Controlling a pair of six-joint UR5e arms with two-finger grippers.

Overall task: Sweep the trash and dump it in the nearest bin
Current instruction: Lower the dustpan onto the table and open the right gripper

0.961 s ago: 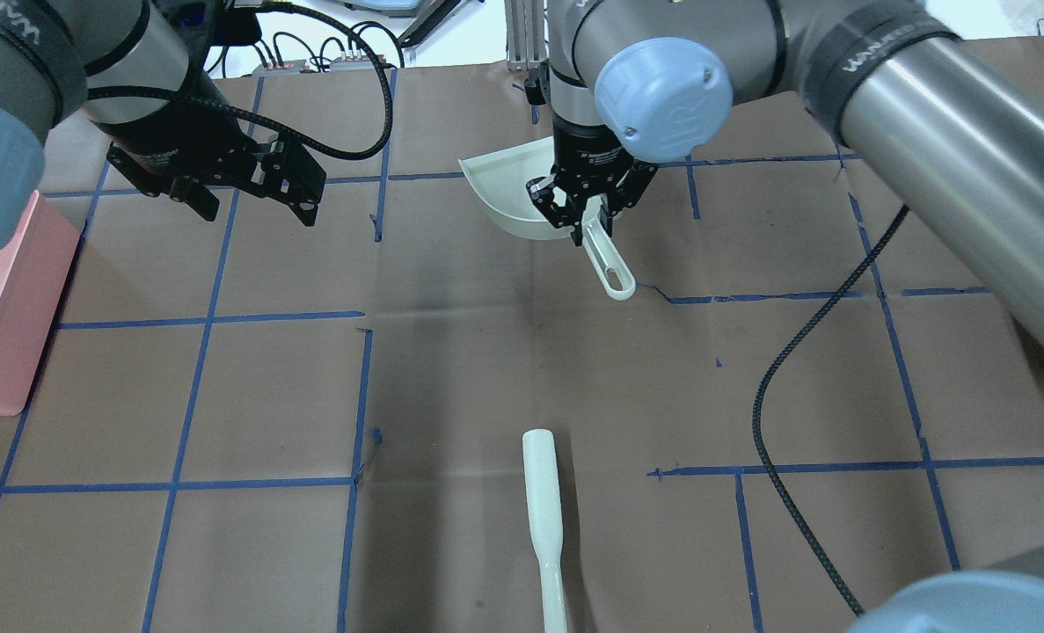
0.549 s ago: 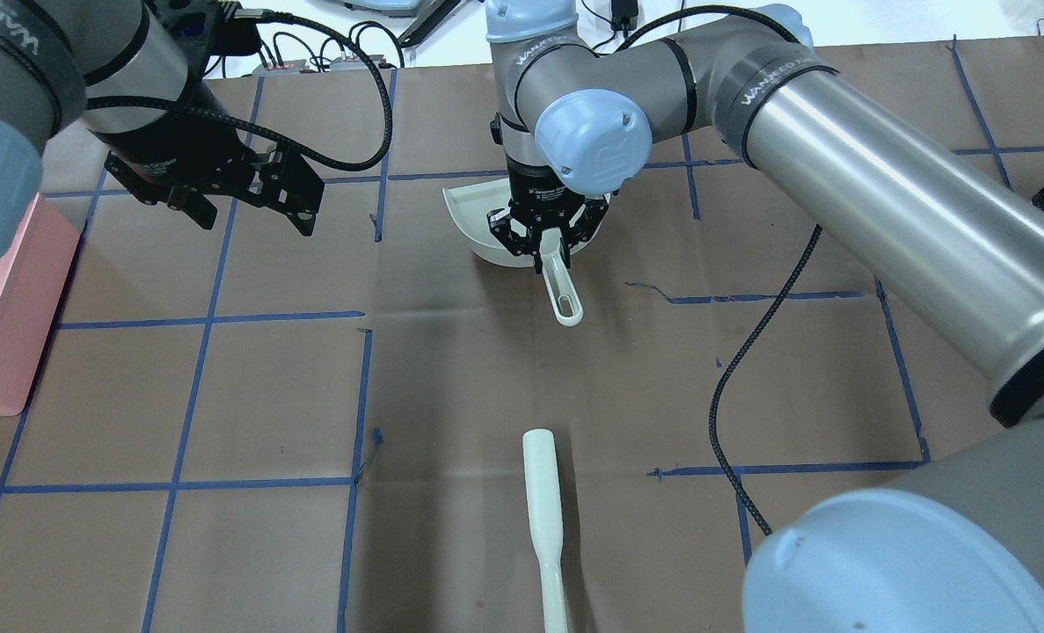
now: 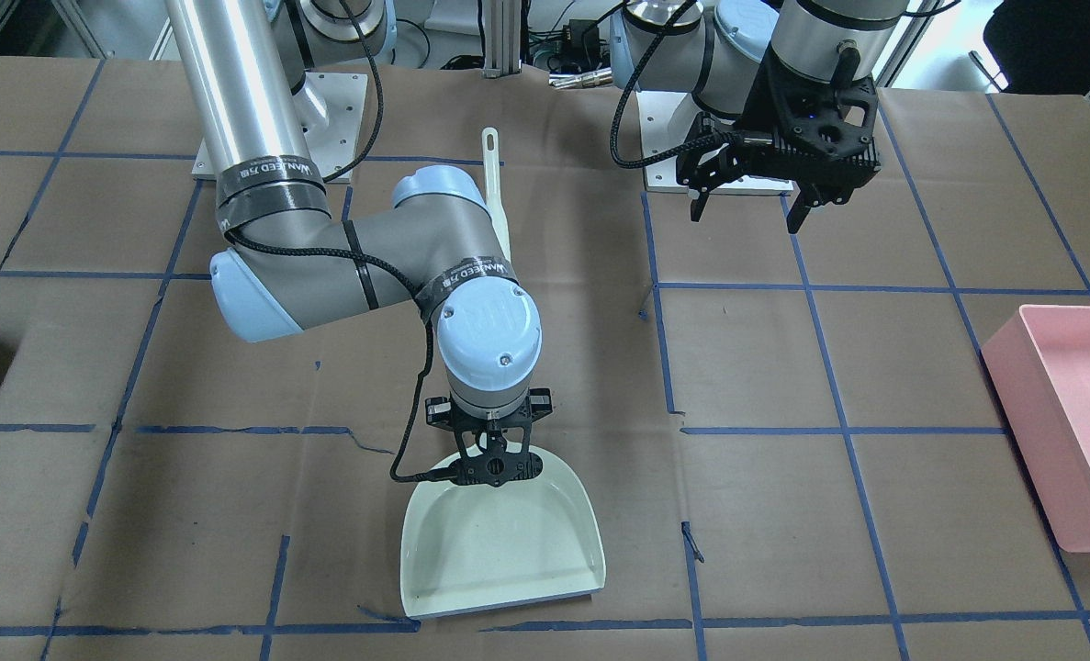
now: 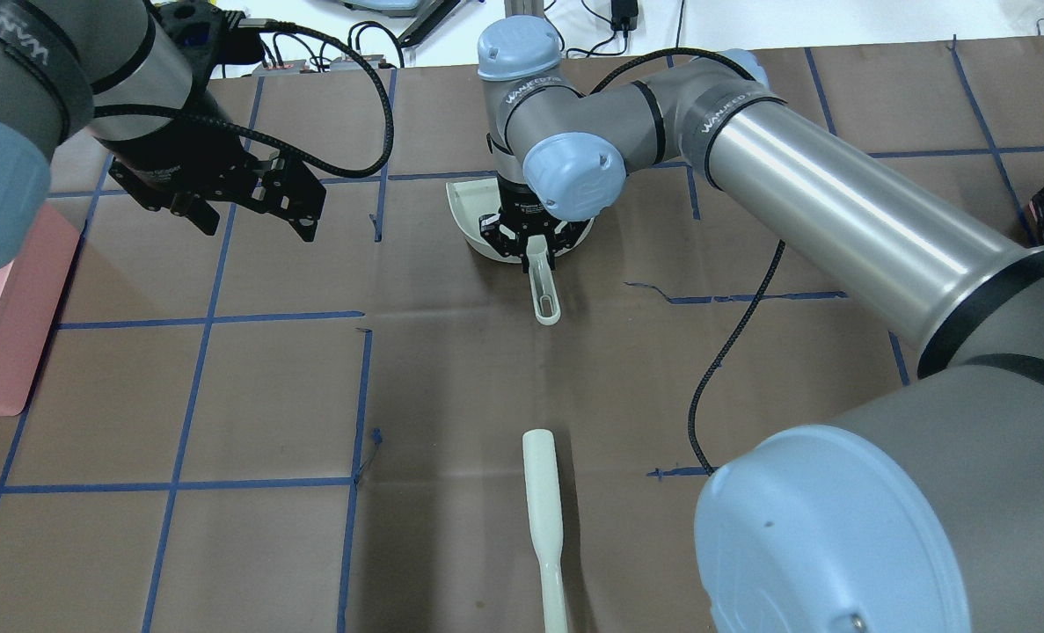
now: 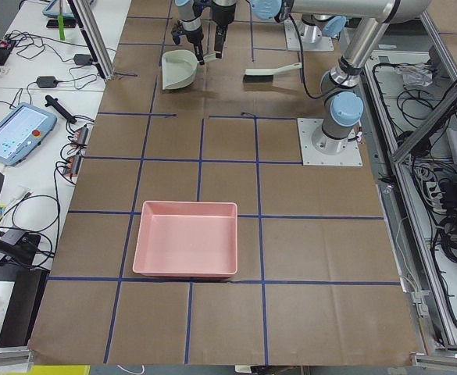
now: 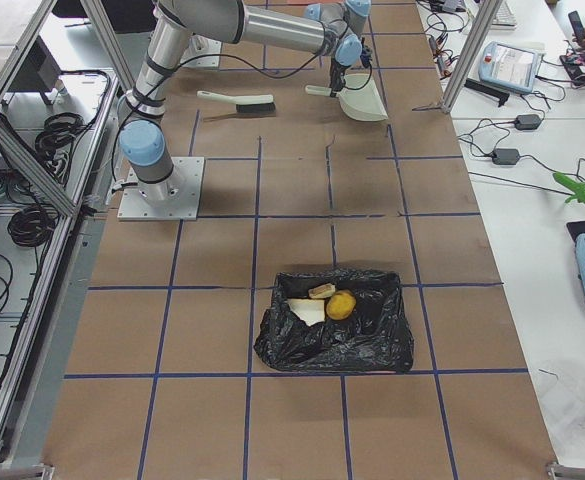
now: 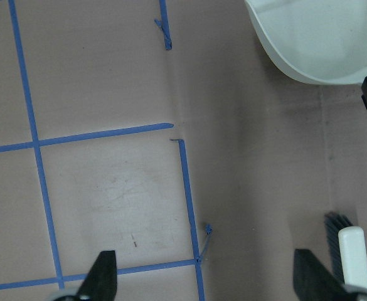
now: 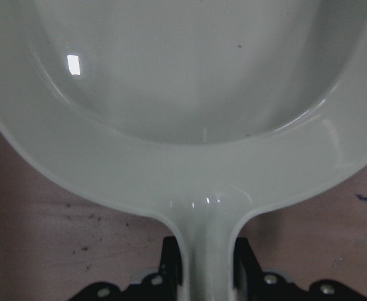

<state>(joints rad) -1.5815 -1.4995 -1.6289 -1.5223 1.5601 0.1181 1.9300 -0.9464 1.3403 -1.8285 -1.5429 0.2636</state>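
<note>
Across the brown paper-covered table [image 4: 249, 396] no loose trash shows in any view, so the sweeping looks finished. At the end on the robot's right, the bin lined with a black bag [image 6: 377, 340] already holds everything: the potato [image 6: 341, 304] and two pieces of bread [image 6: 306, 312], lying close together inside it. The pink bin [image 5: 185, 238] at the opposite end has nothing in it.

The dustpan [image 3: 499, 542] sits at the far middle of the table from the robot, its pan bare and clean. Whether it rests on the paper or hangs just above it I cannot tell. The right fingers [image 8: 170, 257] are clamped on its handle, just behind the pan. The brush [image 4: 541, 492] lies loose on the table near the robot's base, well apart from the dustpan.

The left fingers [image 7: 103, 276] are spread wide and hold nothing, hovering above bare paper.

By my reading, the dumping is done too. What is left is only to let go of the dustpan and draw the arms back.
</note>
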